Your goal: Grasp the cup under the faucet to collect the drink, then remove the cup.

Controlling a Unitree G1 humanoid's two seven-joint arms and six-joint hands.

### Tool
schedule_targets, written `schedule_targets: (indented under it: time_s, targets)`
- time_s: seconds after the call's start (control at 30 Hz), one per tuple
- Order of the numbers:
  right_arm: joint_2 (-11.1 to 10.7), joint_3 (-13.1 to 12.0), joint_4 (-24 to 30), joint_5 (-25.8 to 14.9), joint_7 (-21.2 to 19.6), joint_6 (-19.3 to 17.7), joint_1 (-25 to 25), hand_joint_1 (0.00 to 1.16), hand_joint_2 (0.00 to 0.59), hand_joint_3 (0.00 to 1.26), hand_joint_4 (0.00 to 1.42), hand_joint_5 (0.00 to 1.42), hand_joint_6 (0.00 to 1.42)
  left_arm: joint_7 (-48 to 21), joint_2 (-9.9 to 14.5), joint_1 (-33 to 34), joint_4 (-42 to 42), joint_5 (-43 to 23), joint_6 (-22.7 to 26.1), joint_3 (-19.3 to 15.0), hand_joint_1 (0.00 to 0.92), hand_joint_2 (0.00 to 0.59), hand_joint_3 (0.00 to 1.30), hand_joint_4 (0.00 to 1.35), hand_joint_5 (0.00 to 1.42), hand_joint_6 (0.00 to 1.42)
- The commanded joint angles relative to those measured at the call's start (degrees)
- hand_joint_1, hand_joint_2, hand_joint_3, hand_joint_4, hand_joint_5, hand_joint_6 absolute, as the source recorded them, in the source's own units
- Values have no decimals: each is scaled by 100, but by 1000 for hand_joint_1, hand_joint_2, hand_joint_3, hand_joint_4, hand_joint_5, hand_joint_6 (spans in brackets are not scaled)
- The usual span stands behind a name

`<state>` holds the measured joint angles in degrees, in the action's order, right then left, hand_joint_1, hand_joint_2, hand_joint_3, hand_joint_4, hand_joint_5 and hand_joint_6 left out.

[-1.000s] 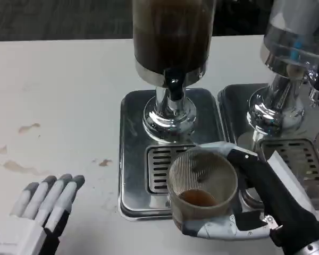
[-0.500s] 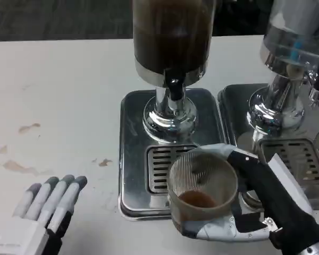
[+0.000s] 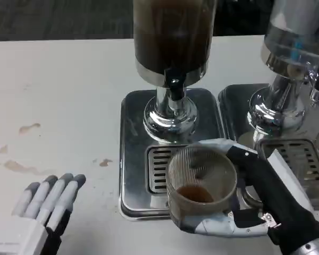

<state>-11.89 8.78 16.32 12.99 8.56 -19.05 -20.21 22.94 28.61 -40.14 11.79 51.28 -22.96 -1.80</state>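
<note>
A ribbed translucent cup [image 3: 202,183] with a little brown drink at its bottom is gripped by my right hand [image 3: 258,204], whose fingers wrap around its right and near sides. The cup is held above the front edge of the steel drip tray [image 3: 133,159], nearer to me than the black faucet [image 3: 174,87] of the dark drink dispenser [image 3: 173,37]. My left hand [image 3: 40,212] is held above the white table at the lower left, fingers straight and holding nothing.
A second dispenser [image 3: 295,48] with its own drip tray [image 3: 292,154] stands at the right, close to my right forearm. Brown stains [image 3: 18,167] mark the table on the left.
The cup and my right hand have shifted very slightly; the left hand has stayed still.
</note>
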Motion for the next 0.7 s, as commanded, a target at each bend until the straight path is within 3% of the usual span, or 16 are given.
schedule_targets:
  time_s: [0.03, 0.7]
  targets:
    - [35, -14, 143, -140, -28, -108, 20, 1020, 130, 792, 845, 940, 1289, -71, -31, -66, 90, -45, 53, 22, 0, 114, 0, 0, 0, 0]
    - [39, -81, 157, -151, -41, -103, 1, 1020, 129, 792, 845, 939, 1272, -65, -46, -60, 65, -57, 62, 54, 0, 114, 0, 0, 0, 0]
